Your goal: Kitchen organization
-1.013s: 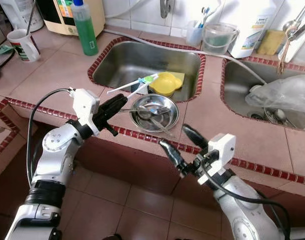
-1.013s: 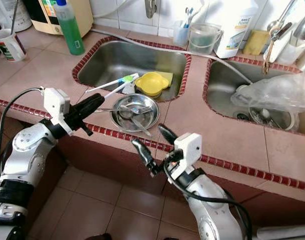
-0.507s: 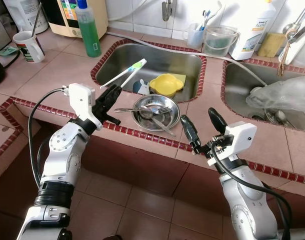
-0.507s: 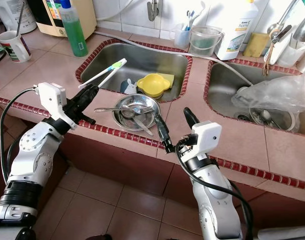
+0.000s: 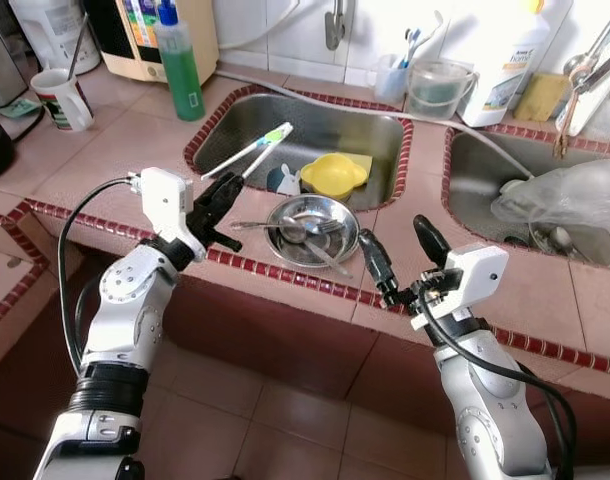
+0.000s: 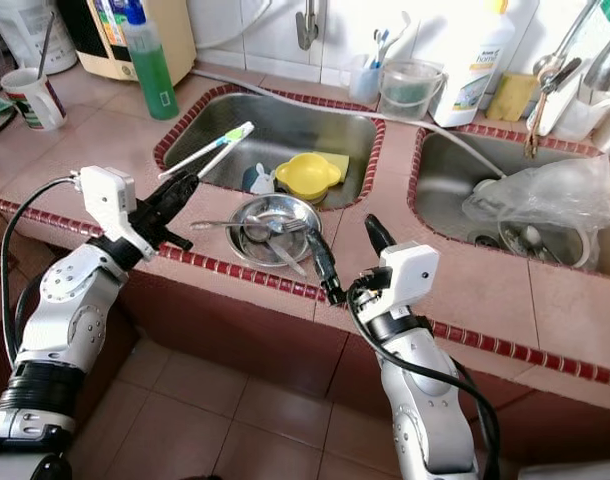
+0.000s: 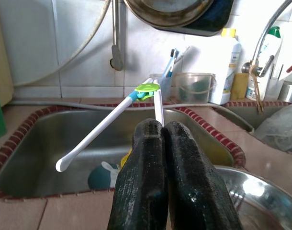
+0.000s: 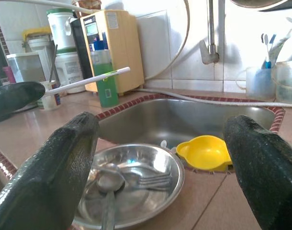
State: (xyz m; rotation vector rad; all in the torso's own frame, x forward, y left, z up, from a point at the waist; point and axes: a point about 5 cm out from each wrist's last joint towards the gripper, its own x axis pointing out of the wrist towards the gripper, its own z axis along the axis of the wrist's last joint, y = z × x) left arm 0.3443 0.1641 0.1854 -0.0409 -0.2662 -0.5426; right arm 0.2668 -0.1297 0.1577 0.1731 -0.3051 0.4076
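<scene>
A: Training chopsticks: a white pair, joined at one end by a green-and-blue clip, one stick pinched between the clenched fingers of the left gripper (image 5: 223, 193), the other sticking out free to the left. They slant up and away from it, their joined end over the left sink (image 5: 357, 125).

B: And where does that gripper sit?

A: Above the pink tiled counter (image 5: 115, 150), just left of the steel bowl (image 5: 307, 229). In the left wrist view the two black fingers (image 7: 145, 187) press flat against each other around the held stick.

B: The bowl's contents?

A: A fork and spoons (image 5: 295, 228) lie in it. The bowl stands on the counter's front strip, touching the sink rim. Behind it, in the basin, sit a yellow bowl (image 5: 332, 174) and a small white-and-teal item (image 5: 278, 180).

B: The other arm?

A: The right gripper (image 5: 397, 258) hangs over the counter edge, right of the steel bowl, fingers spread wide with nothing between them.

B: Background?

A: A green soap bottle (image 5: 180, 62) and a mug (image 5: 64, 97) at left; a plastic bag (image 5: 565, 190) in the right sink.
</scene>
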